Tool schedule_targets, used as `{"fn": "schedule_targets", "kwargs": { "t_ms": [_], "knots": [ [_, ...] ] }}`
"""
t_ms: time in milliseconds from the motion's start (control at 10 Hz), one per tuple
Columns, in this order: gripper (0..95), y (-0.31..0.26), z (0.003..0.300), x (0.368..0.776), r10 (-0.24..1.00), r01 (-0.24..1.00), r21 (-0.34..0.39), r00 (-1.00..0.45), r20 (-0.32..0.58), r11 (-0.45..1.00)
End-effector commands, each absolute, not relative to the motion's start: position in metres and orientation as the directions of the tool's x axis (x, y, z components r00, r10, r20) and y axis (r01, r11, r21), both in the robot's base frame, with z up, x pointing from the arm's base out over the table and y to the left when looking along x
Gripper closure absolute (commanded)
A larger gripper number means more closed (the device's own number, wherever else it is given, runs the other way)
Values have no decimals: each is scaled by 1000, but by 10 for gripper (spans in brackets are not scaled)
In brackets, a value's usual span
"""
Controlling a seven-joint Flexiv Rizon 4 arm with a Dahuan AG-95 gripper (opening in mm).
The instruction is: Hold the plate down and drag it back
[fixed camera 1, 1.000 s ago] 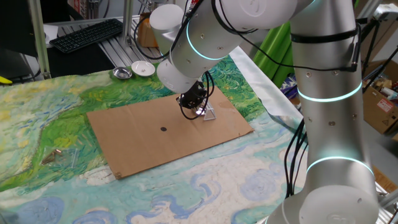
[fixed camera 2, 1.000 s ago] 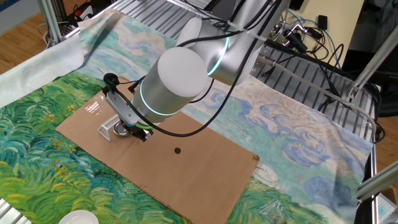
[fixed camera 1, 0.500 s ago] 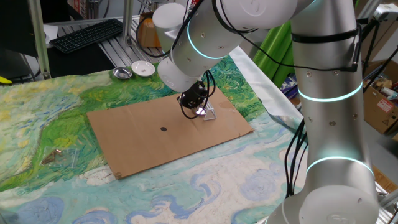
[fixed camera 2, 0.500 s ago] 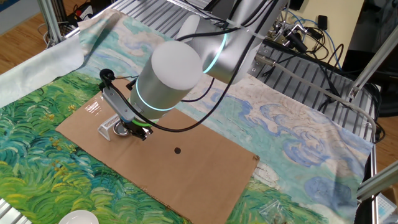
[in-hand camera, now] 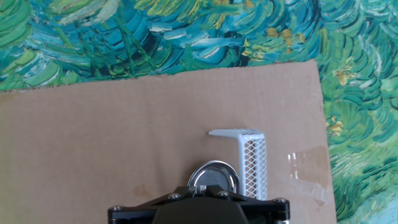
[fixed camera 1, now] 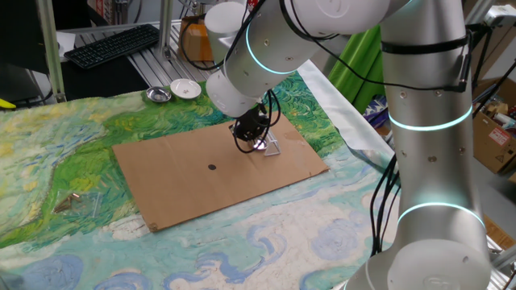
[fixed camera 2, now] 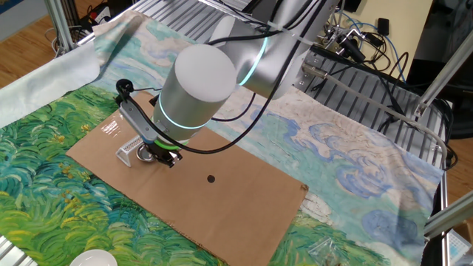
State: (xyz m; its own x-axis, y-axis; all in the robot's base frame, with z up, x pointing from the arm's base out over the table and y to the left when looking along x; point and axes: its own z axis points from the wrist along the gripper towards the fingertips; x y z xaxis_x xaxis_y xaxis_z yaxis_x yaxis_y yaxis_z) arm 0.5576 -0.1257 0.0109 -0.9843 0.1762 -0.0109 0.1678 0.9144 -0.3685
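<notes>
One gripper (fixed camera 1: 255,143) is down on the cardboard sheet (fixed camera 1: 193,173), right over one small shiny metal plate (in-hand camera: 214,176); whether its fingers are apart or together cannot be told, since its black body covers them in the hand view. The plate lies on the cardboard near one end of the sheet, its lower edge hidden under the gripper body. Just beside the plate stands one white mesh bracket (in-hand camera: 250,158). One black dot (fixed camera 2: 211,178) marks the sheet's middle. Two dishes sit side by side at the painted cloth's (fixed camera 1: 48,153) far edge: one white bowl (fixed camera 1: 185,89), one silver dish (fixed camera 1: 158,95).
</notes>
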Motion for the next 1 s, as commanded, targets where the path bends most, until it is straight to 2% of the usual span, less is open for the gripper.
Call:
{"fn": "schedule_targets", "kwargs": {
  "t_ms": [100,500,1000],
  "knots": [
    [950,-123,10,556,186,178,-354,-983,-11,918],
    [950,-120,11,555,213,205,-285,-977,-5,936],
    [950,-106,11,549,239,233,-265,-971,-8,936]
  ]
}}
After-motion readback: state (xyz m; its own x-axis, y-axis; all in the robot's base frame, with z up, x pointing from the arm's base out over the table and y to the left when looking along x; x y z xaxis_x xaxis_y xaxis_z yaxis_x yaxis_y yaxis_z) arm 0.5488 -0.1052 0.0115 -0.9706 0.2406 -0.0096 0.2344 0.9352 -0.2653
